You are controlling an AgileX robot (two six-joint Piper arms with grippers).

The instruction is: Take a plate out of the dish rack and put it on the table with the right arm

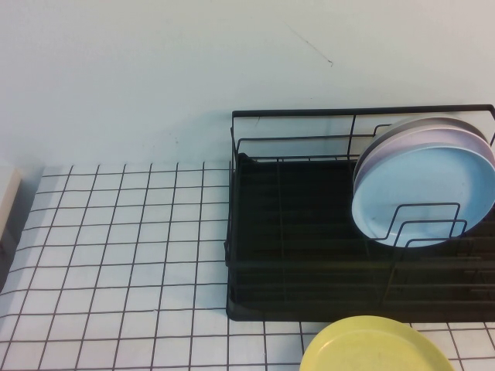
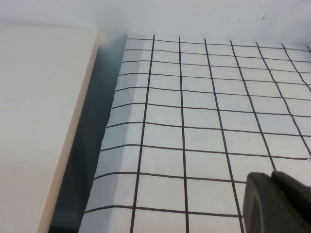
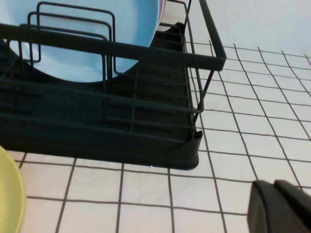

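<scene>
Yellow plate down on the grid, right jaws pressed together and clear of it

The plate [image 1: 377, 345] lies flat on the table [image 1: 116, 255] just in front of the dish rack [image 1: 309, 232], off to one side of the right gripper [image 3: 284, 206], whose jaws hold nothing. The blue plate [image 1: 425, 189] stands in the rack beyond. The task looks nearly done; best to back the arm away without nudging the rim. The left gripper [image 2: 279, 204] hangs over bare grid, jaw state untellable

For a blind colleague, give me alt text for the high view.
A yellow plate lies on the gridded table in front of a black dish rack holding a light blue plate upright. Neither gripper appears here.
</scene>
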